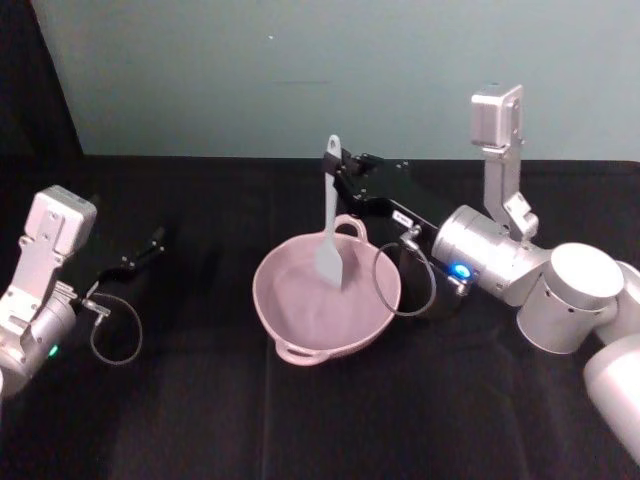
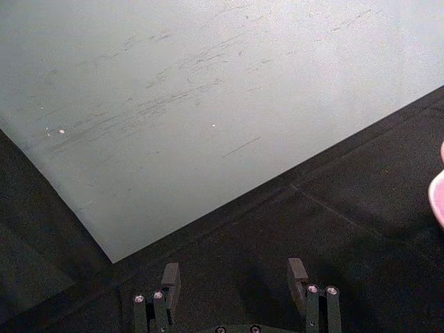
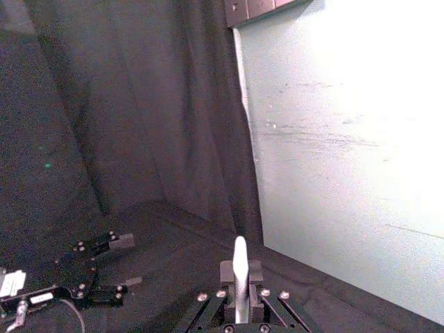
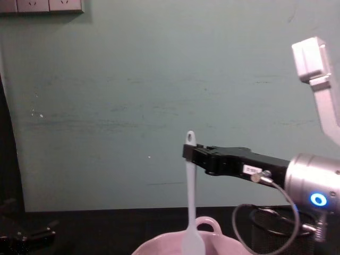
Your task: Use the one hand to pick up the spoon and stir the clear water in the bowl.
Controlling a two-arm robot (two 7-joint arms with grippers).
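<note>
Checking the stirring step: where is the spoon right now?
In the head view the spoon hangs upright at centre, gripped near its handle top by the right gripper, blade down in the pink bowl.

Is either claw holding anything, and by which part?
The right claw grips the spoon near the top of its handle, just below the hole; the left claw holds nothing.

This looks like a robotics lab test bay rather than a kitchen. The surface (image 1: 300, 430) is draped in black cloth, and a black curtain (image 3: 125, 104) hangs at the side. Behind is a bare, scuffed teal wall (image 4: 106, 79) with a strip of sockets (image 4: 48, 5). A silver left arm (image 1: 40, 290) and right arm (image 1: 530, 275) flank a pink bowl (image 1: 285, 305).
</note>
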